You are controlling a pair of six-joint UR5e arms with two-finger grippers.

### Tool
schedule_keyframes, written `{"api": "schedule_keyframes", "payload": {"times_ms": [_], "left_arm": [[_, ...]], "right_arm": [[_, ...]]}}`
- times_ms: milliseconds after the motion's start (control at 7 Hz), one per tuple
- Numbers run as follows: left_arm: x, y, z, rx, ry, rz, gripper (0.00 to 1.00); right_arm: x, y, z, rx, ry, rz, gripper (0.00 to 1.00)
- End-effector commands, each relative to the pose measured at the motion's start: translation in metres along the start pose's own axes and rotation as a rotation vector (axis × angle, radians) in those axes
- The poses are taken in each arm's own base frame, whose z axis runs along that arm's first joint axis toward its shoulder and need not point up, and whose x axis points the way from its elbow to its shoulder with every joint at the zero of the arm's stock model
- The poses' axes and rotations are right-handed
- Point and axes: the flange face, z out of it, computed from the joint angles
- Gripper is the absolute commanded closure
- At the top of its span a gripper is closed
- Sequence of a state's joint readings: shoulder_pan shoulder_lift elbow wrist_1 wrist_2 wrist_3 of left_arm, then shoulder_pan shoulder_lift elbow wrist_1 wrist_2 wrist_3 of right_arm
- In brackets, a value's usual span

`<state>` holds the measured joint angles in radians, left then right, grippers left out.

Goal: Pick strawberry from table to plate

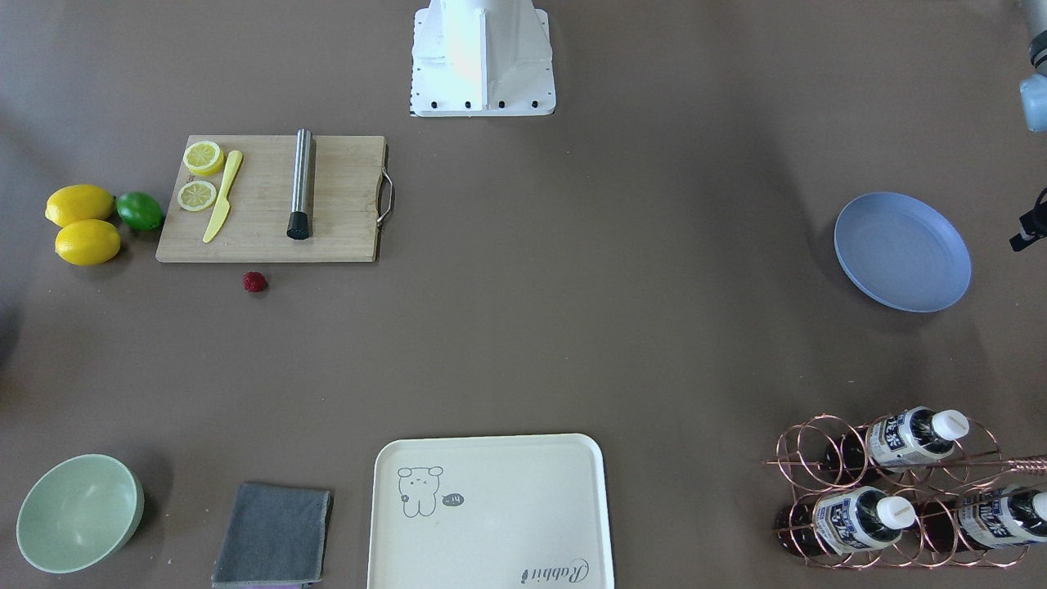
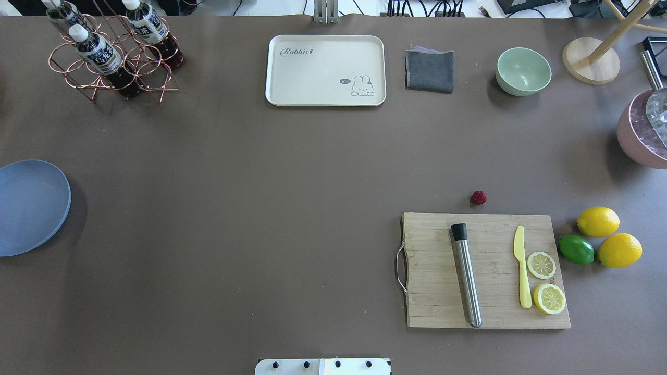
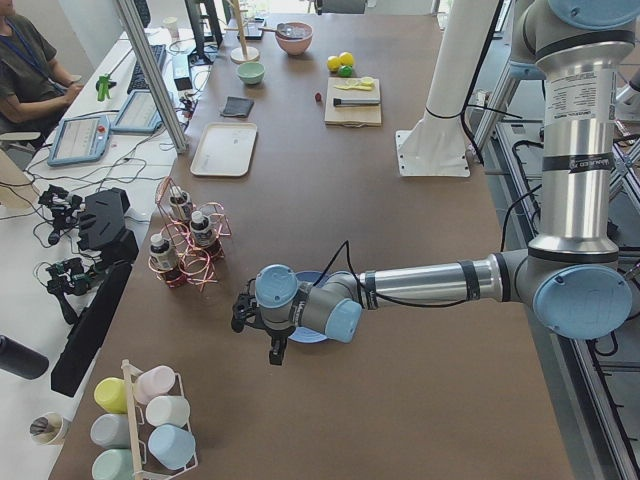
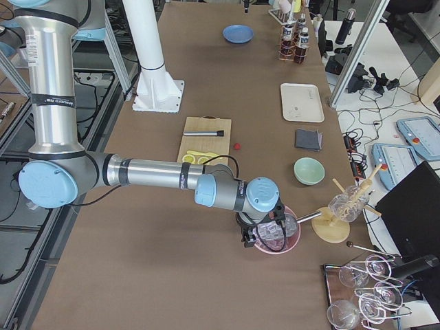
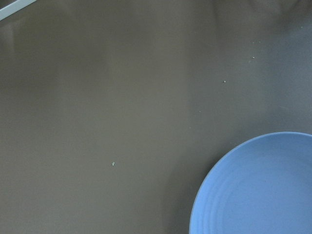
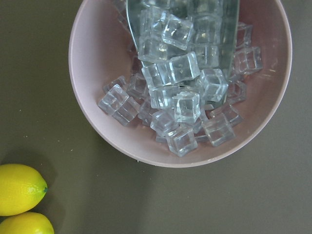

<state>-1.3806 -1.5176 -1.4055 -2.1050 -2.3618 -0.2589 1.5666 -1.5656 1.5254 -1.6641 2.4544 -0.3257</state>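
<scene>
The strawberry (image 1: 254,281) (image 2: 478,197) is a small dark-red berry lying on the brown table (image 2: 260,208), just beyond the far edge of the cutting board; it also shows as a speck (image 3: 318,97) (image 4: 236,146) in the side views. The light blue plate (image 1: 902,251) (image 2: 31,205) (image 4: 238,33) sits empty at the table's left end, far from the berry. My left gripper (image 3: 276,348) hangs over the plate's edge (image 5: 258,190). My right gripper (image 4: 256,236) hovers over a pink bowl at the other end. Both are open.
A bamboo cutting board (image 2: 484,271) carries a steel rod, a yellow knife and lemon slices; lemons and a lime (image 2: 576,249) lie beside it. The far edge holds a cream tray (image 2: 325,70), grey cloth (image 2: 430,70), green bowl (image 2: 523,71) and bottle rack (image 2: 112,57). The pink bowl (image 6: 92,87) holds ice cubes.
</scene>
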Motion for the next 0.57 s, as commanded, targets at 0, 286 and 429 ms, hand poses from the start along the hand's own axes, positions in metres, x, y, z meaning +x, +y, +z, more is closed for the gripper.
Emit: {"api": "schedule_keyframes", "payload": {"times_ms": [0,286,429], "left_arm": [[0.003,0.01,0.038,-0.01,0.013,0.039,0.03],[0.015,0.016,0.064,-0.01,-0.026,0.107,0.03],[0.021,0.016,0.068,0.0,-0.021,0.098,0.04]], "right_arm": [[0.002,0.004,0.006,-0.009,-0.012,0.006,0.0],[0.002,0.005,0.007,-0.012,-0.011,0.007,0.0],[0.003,0.007,0.009,-0.014,-0.01,0.002,0.0]]}}
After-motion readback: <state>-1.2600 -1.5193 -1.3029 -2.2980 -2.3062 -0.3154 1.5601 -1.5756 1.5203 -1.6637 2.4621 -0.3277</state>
